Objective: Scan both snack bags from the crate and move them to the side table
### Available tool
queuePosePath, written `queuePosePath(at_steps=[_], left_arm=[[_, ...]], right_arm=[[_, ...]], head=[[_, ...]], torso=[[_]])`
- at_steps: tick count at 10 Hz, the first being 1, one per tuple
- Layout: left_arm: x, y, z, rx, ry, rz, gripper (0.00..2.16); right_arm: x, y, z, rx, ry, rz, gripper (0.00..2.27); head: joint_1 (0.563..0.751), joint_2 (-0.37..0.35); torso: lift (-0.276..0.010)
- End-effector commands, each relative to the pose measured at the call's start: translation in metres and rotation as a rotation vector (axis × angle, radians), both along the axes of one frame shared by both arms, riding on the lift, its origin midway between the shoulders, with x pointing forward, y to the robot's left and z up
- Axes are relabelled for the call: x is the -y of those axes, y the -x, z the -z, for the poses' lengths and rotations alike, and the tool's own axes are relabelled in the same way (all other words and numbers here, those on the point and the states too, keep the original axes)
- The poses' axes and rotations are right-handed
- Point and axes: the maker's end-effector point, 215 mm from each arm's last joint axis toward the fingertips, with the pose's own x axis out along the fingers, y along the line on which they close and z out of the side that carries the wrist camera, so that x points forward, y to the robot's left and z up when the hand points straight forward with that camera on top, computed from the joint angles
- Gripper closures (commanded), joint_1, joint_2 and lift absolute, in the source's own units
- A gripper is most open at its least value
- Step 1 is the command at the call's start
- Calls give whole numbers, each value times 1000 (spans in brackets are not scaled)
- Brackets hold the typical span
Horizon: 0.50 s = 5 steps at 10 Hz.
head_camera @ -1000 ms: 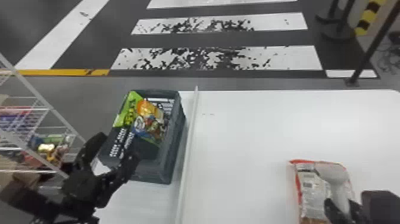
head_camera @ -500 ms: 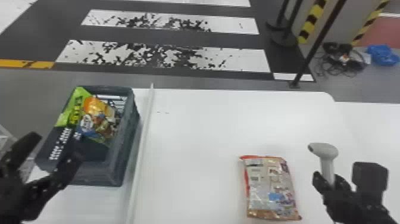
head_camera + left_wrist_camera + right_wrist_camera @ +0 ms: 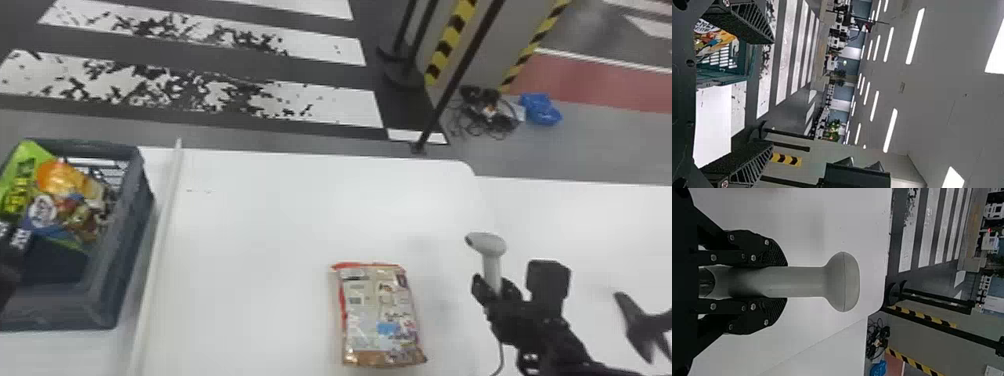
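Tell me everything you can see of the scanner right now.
The scanner is pale grey, smooth and plastic-looking, with a straight handle and a wider, rounded head that has a dark patch at its left end in the head view. It is tilted, head forward and slightly down, clamped between both fingers of the right end effector; the head is free in front of them. A thin cable hangs below the grip. In the head view it is right of the bag on the white table.

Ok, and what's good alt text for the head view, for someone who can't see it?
The robot's right gripper holds a gray handheld scanner to the right of a snack bag lying flat on a white table. At the left, a dark crate holds colorful snack packaging.
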Motion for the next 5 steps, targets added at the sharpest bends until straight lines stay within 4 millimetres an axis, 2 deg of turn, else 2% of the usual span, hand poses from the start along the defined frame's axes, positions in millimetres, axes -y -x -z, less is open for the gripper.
queuePosePath(at_steps=[1,3,5], left_arm=[[1,0,0,-1,-1,1,63],[3,2,1,0,-2,13,63],[3,2,-1,3,-5,15,66]], right_arm=[[7,1,15,-23,1,3,2246],[11,-3,38,-39,-17,-22,2246],[17,-3,52,-48,-9,-29,2246]], head=[[695,-260],[695,-274],[695,-286]], torso=[[-29],[-29],[-29]])
